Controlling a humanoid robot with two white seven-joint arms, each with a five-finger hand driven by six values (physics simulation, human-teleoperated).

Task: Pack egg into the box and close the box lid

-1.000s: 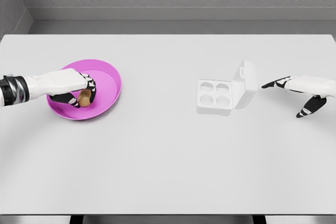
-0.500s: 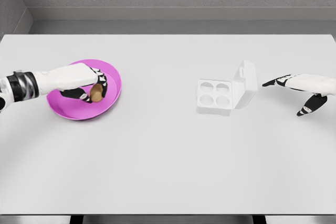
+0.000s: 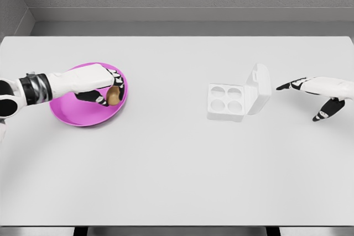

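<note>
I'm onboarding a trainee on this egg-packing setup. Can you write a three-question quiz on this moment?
1. True or false: the white egg box has its lid closed.
2. What does the left hand grip? A) brown egg B) box lid C) nothing
3. Fill in: the egg is over the ___ plate.

Key: 1 false, the lid stands open. 2 A. 3 pink. The right hand holds nothing, right of the box.
</note>
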